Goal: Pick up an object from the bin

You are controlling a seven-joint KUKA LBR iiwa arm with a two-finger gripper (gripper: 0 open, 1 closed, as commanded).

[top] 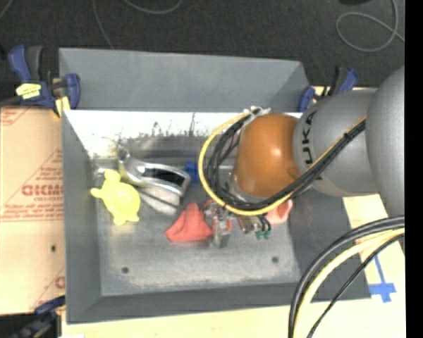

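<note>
Grey metal bin (197, 270): jaws, spread impossible to tell, hang just beside the red lump (189, 225), seemingly placed to grasp it.

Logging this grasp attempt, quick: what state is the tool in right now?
Tool: cannot be told whether it is open or closed. It is down right beside the red lump.

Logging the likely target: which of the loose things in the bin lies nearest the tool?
The red crumpled piece, front centre, right beside the tool; the yellow toy and the silver-black object lie farther left.
</note>
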